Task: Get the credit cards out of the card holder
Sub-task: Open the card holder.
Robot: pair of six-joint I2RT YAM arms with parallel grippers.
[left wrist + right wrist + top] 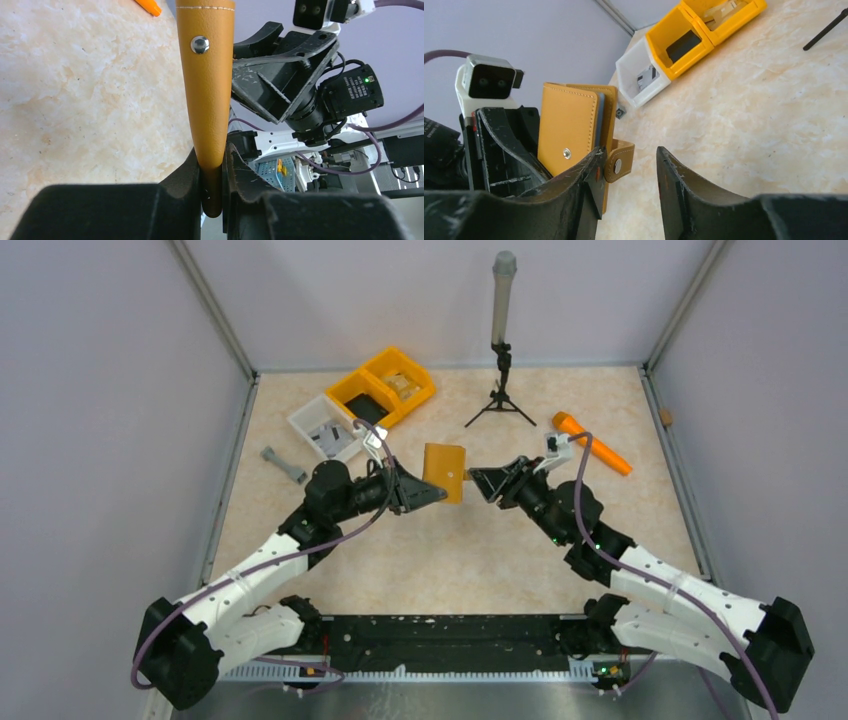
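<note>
While the left gripper (212,167) holds the card holder (207,90) lifted off the counter (450,550), its jaws are clenched on the holder's left edge. The tan leather therefore stands upright in the left wrist view, with a snap stud showing on its face. That grip seems chosen to offer the holder's free side to the other arm. In the overhead view the holder sits at the centre of the frame, between the tips of the two grippers.

The right gripper (629,152) faces it with its jaws standing apart and nothing pinched. The closure strap (619,162), with its own snap, hangs loose in the gap, close against the finger at lower left of the right wrist view (whether it touches, I cannot tell). The holder therefore looks unfastened.

A thin grey-blue edge shows between the covers, most likely the credit cards (600,117), which are tucked inside; none is out. I judge the task to be at an early stage. The next move calls for the right jaws to catch the flap or a card edge, with the left steadying the holder.

The orange bins (372,373), white bin (303,423) and orange stick (592,443) lie in the upper part of the overhead frame, out of the way.
</note>
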